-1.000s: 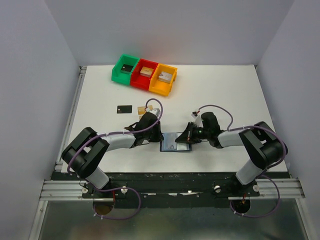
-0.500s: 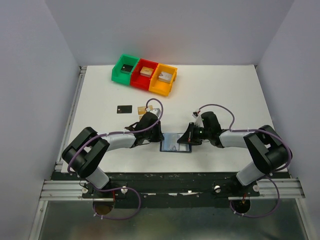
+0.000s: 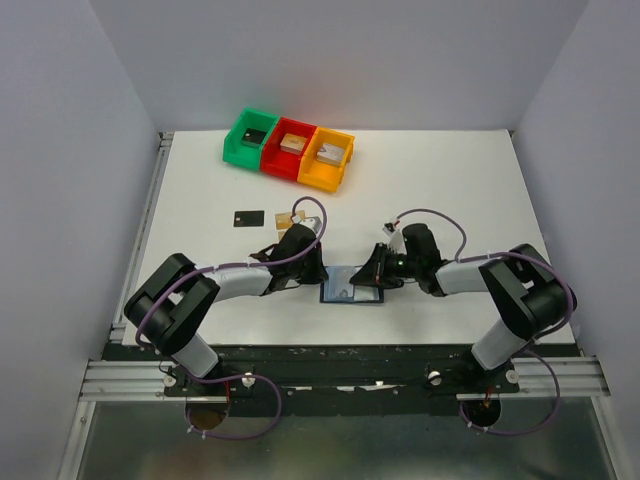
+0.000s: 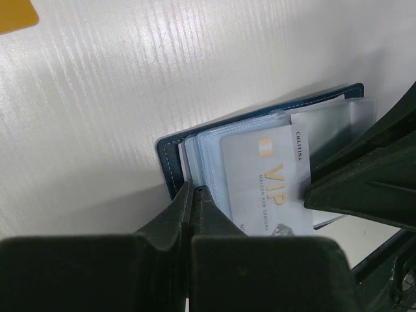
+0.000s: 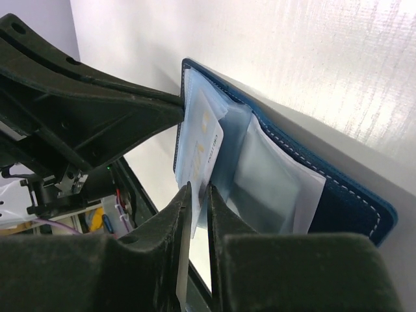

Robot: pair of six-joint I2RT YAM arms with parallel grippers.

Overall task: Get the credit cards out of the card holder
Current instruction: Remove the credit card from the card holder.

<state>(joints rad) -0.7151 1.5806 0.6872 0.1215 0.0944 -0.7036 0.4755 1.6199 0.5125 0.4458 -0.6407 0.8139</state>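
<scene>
The navy card holder (image 3: 352, 287) lies open between my two grippers near the table's front. In the left wrist view a silver-grey credit card (image 4: 266, 182) marked VIP sticks out of its pale blue sleeves. My left gripper (image 4: 192, 188) is shut, its tips resting on the card holder (image 4: 168, 159) at its left edge. My right gripper (image 5: 198, 190) stands narrowly open, and the silver card (image 5: 207, 140) runs through the gap between its jaws. A black credit card (image 3: 249, 217) and a tan-gold one (image 3: 290, 218) lie loose on the table behind the left gripper (image 3: 318, 275).
Green (image 3: 250, 137), red (image 3: 291, 150) and orange (image 3: 331, 158) bins stand in a row at the back left, each with a small block inside. The table's front edge runs just below the holder. Grey walls enclose the table on three sides.
My right gripper's jaws have parted slightly around the silver card. The left gripper and the holder have stayed where they were.
</scene>
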